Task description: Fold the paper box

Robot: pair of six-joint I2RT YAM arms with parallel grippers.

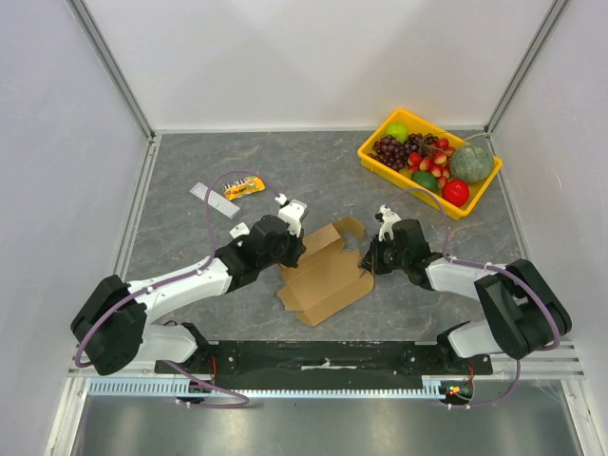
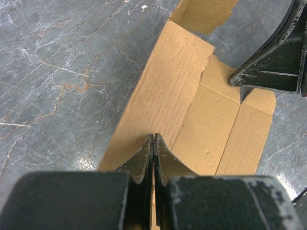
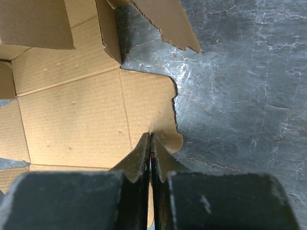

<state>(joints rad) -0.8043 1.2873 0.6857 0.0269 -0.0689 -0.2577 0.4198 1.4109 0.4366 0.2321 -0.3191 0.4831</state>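
Grey marbled table, plain paper box, both jaws shut

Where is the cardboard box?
Seen from above, the paper box lies half-open at the table's near centre, between the left tool and right tool, both shut, the left one above the box.

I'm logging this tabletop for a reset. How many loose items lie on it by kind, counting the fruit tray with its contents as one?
Paper box: 1
Yellow fruit tray: 1
Orange snack packet: 1
Grey flat strip: 1
Total: 4
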